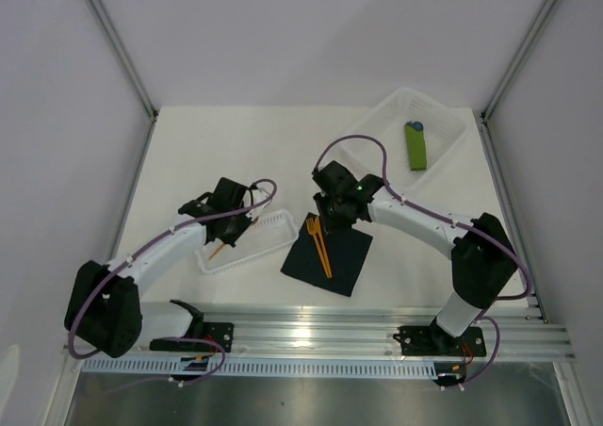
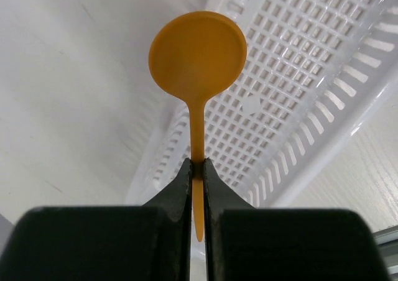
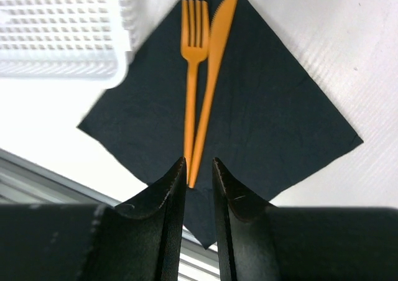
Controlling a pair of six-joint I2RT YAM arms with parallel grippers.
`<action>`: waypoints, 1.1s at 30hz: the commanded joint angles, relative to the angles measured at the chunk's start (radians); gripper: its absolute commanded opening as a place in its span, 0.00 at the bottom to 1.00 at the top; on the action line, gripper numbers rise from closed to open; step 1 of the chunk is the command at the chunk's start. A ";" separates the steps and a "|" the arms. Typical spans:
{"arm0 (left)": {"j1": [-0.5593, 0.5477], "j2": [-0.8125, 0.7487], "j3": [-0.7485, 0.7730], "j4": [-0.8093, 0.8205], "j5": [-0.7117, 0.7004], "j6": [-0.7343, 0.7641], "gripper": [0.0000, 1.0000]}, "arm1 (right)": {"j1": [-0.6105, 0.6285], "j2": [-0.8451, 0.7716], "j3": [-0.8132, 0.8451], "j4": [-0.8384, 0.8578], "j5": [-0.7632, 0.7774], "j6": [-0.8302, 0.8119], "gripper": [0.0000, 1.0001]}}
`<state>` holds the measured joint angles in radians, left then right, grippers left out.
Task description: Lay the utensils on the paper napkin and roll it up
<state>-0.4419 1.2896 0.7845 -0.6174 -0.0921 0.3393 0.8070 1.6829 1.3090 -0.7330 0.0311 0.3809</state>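
The black paper napkin (image 1: 339, 256) lies flat in front of the arms, also in the right wrist view (image 3: 273, 119). An orange fork (image 3: 193, 45) and an orange knife (image 3: 214, 63) lie side by side on it (image 1: 322, 247). My right gripper (image 3: 199, 163) hovers over them, jaws a narrow gap apart and empty; it is at the napkin's far corner (image 1: 327, 217). My left gripper (image 2: 198, 163) is shut on the handle of the round-bowled orange spoon (image 2: 198, 57) and holds it above the white basket (image 2: 298, 76), with the spoon's end showing below it (image 1: 217, 250).
The white mesh basket (image 1: 268, 230) sits just left of the napkin, touching its corner. A clear plastic bin (image 1: 377, 124) at the back right holds a green rolled bundle with a blue tip (image 1: 415, 146). A metal rail (image 1: 377, 332) runs along the near edge.
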 commanded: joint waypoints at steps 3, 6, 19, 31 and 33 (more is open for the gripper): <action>0.020 -0.153 0.107 -0.033 -0.006 -0.028 0.01 | 0.031 -0.139 -0.019 0.174 -0.007 0.009 0.29; 0.026 -0.251 0.154 -0.041 0.009 -0.026 0.01 | 0.049 -0.230 -0.072 0.362 -0.013 0.041 0.36; 0.028 -0.386 0.300 -0.165 0.232 -0.086 0.01 | 0.218 -0.192 -0.159 1.124 0.009 0.163 0.47; 0.028 -0.403 0.320 -0.173 0.242 -0.103 0.01 | 0.233 -0.088 -0.142 1.167 0.030 0.323 0.33; 0.028 -0.401 0.317 -0.166 0.238 -0.106 0.01 | 0.238 -0.075 -0.140 1.167 0.041 0.337 0.36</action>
<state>-0.4183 0.9039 1.0687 -0.7963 0.1364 0.2604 1.0332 1.6001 1.1484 0.3740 0.0277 0.6701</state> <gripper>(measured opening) 0.047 0.344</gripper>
